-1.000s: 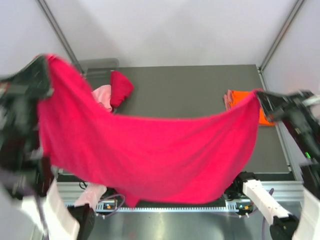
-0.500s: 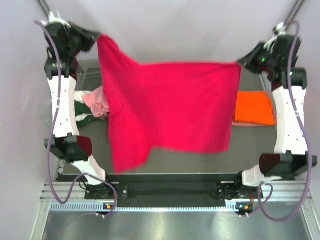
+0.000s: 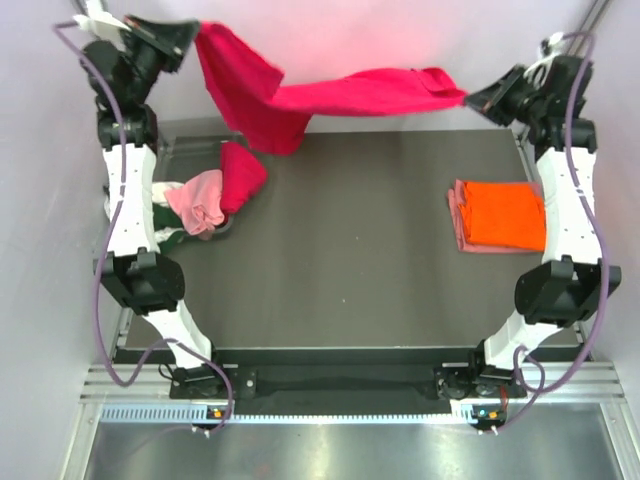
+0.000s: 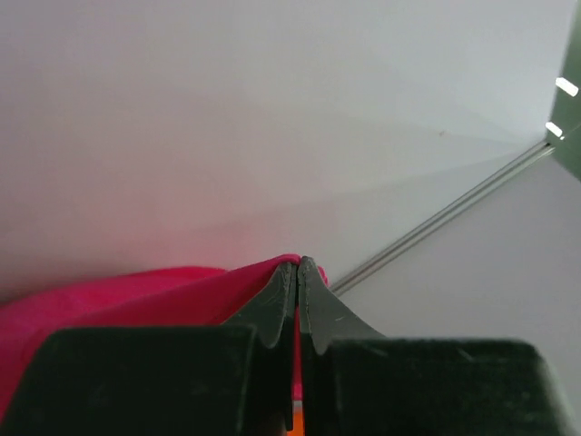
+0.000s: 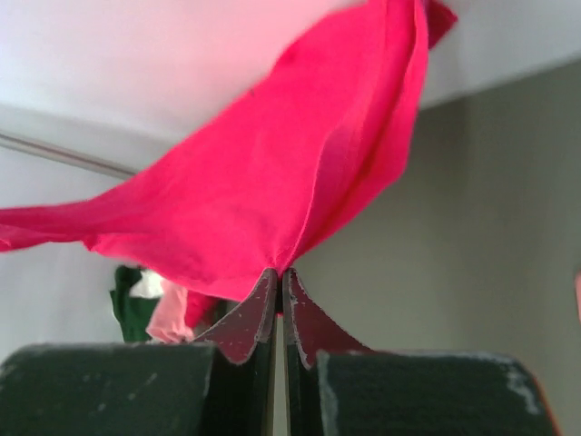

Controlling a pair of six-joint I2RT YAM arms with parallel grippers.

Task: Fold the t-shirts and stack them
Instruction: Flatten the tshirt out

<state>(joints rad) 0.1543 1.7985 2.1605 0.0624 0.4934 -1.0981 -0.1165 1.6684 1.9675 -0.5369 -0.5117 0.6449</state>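
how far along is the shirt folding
Done: an orange shirt lies folded on a salmon pink one at the right of the table. In hand: the crimson shirt hangs stretched in the air over the far edge, both arms' jaws shut on it. Left: that shirt plus the unfolded heap of pink, red and dark green cloth at the left.

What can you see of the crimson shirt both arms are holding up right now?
The crimson shirt is plain, soft red cloth, unfolded and strung in the air along the far edge of the table. The left gripper pinches one end high at far left, the right gripper the other at far right, both shut on its edge. It sags between them, with a loose bunch hanging nearer the left. Whether that bunch touches the table cannot be told.
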